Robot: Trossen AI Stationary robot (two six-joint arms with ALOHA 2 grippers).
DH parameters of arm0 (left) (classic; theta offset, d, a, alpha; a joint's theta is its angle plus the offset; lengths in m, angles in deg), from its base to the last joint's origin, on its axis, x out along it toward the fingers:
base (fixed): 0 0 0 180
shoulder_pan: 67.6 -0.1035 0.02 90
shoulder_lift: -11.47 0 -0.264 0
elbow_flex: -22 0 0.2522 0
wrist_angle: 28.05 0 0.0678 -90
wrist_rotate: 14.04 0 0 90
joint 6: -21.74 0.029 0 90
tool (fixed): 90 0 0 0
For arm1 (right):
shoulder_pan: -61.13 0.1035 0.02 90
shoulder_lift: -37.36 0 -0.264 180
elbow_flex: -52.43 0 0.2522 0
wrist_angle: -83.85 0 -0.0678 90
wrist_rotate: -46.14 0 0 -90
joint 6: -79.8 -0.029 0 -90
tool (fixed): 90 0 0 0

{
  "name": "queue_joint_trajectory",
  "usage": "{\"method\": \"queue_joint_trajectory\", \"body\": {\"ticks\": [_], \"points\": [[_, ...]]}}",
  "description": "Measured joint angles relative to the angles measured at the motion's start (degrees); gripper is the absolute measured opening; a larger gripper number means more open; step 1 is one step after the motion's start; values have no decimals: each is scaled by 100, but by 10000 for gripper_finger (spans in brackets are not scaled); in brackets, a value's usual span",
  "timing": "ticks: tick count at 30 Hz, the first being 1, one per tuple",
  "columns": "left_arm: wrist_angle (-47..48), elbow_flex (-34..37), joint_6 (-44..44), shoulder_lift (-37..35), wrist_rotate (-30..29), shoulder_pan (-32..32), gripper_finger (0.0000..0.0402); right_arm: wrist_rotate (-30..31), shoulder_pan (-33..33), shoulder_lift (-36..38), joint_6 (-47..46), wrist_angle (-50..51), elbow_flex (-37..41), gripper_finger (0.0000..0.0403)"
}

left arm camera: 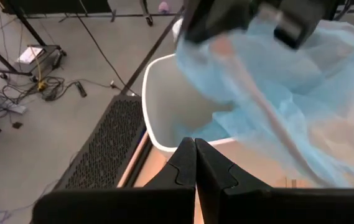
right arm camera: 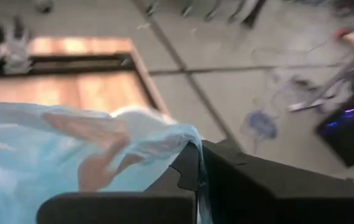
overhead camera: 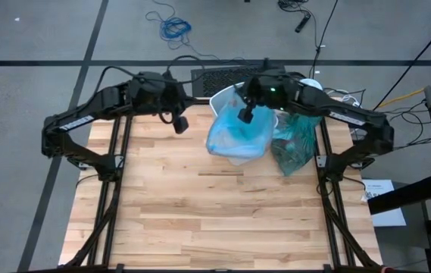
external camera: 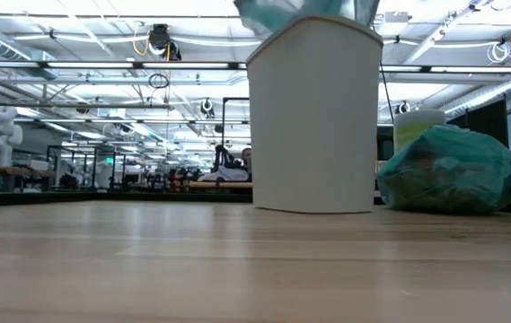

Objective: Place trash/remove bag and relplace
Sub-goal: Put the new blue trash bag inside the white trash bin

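Observation:
The white bin stands upright at the table's far edge. The pale sky-blue bag drapes over its mouth and near side. My right gripper is above the bin, shut on that bag. My left gripper hovers shut and empty, left of the bin. The teal-green bag, bulging, rests on the table right of the bin. No loose trash shows. My right gripper pinches the sky-blue bag between its two fingers at an upper edge, coming from above and slanting toward the left. The plastic is bunched there, so the layers cannot be told. The bag hangs below the fingers, spread slack over the bin's rim.
A tall green canister with a white lid stands behind the teal-green bag. A black grille lies beyond the far edge. The near half of the wooden table holds no objects. Cables lie on the floor.

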Motion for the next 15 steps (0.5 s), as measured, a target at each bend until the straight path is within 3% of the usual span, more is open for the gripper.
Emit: {"method": "queue_joint_trajectory", "body": {"ticks": [7,15], "points": [[241,2,-51,-43,-2,180,4,-837,-237,-687,36,673,2,0],[253,2,-269,-50,1,448,4,-2084,15,-1343,43,736,2,0]]}}
